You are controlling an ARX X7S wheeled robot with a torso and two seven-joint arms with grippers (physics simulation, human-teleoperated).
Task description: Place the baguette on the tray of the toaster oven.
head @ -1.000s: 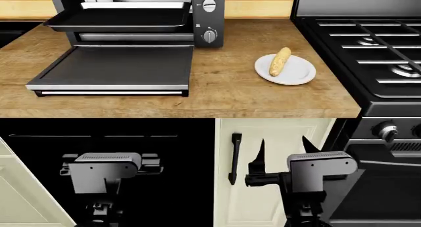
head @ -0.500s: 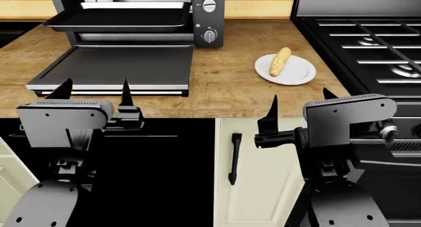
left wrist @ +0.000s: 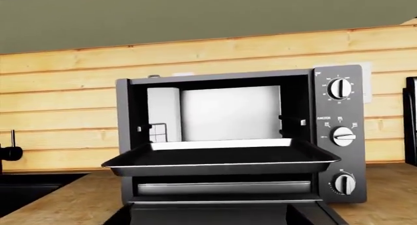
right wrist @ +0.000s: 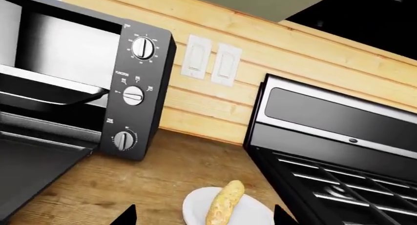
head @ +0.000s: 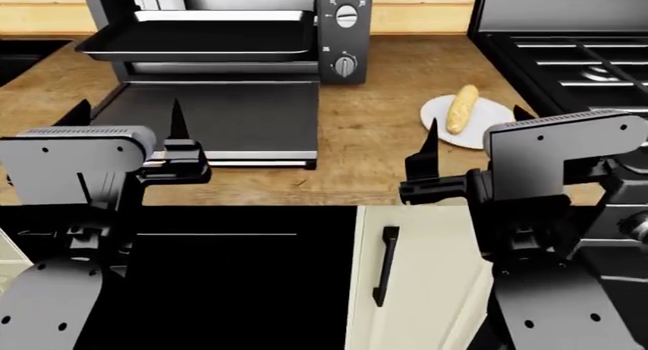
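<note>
The golden-tan baguette (head: pixel 463 108) lies on a white plate (head: pixel 486 135) on the wooden counter, right of the toaster oven (head: pixel 344 31). The black tray (head: pixel 202 37) juts out of the oven's open front, above the lowered door (head: pixel 218 118). My right gripper (head: pixel 476 134) is open, at the counter's front edge just short of the plate. In the right wrist view the baguette (right wrist: pixel 225 203) lies ahead between the two fingertips (right wrist: pixel 124 216). My left gripper (head: pixel 129 118) is open and empty in front of the door, facing the tray (left wrist: pixel 221 159) and toaster oven (left wrist: pixel 339 132).
A black gas range (head: pixel 567 61) borders the counter on the right, its grates (right wrist: pixel 339 186) close to the plate (right wrist: pixel 195 205). A sink edge (left wrist: pixel 26 186) lies left of the oven. Wall switches (right wrist: pixel 212 64) sit on the wood backsplash. Cabinet fronts (head: pixel 405 274) are below.
Both arms have risen from in front of the cabinets to counter height. The right gripper now stands just before the plate, the left before the oven door. The head view has shifted slightly.
</note>
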